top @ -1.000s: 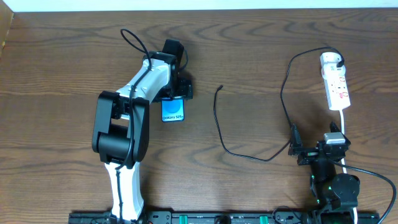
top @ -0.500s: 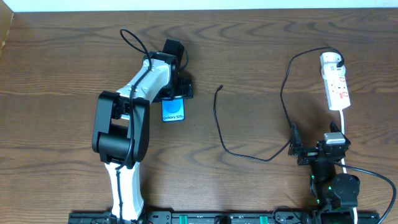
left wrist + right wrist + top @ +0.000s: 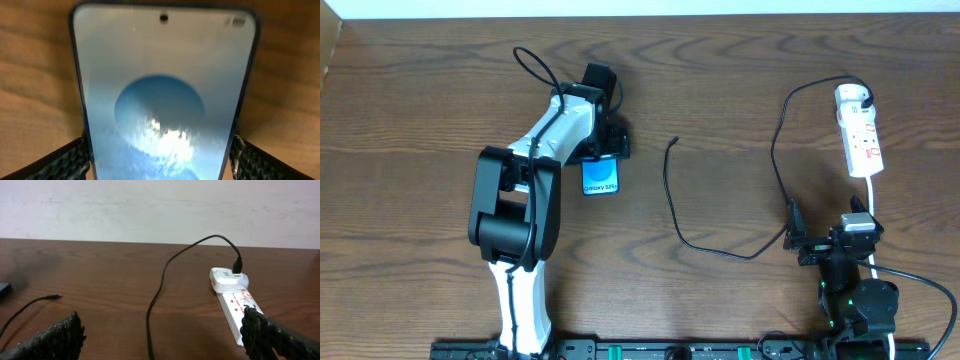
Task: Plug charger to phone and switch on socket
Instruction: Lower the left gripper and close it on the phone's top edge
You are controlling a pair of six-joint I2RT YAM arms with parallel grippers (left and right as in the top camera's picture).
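The phone (image 3: 600, 178), with a blue screen and dark text, lies flat on the table left of centre. My left gripper (image 3: 604, 150) is shut on its far end; in the left wrist view both fingers of the gripper (image 3: 157, 152) press the phone's (image 3: 160, 75) sides. The charger's black cable (image 3: 670, 200) loops across the middle, its small tip (image 3: 675, 140) lying free to the right of the phone. Its white plug (image 3: 851, 96) sits in the socket (image 3: 863, 140) at the far right. My right gripper (image 3: 825, 235) is open and empty, its fingers (image 3: 162, 330) near the socket (image 3: 237, 310) and astride the cable (image 3: 160, 285).
The socket's white cord (image 3: 873, 205) runs down beside my right arm. The table's far edge meets a white wall (image 3: 160, 205). The left arm's body (image 3: 515, 210) covers the table left of the phone.
The phone has shifted slightly to the right in my left gripper. The right arm, cable and socket have not moved.
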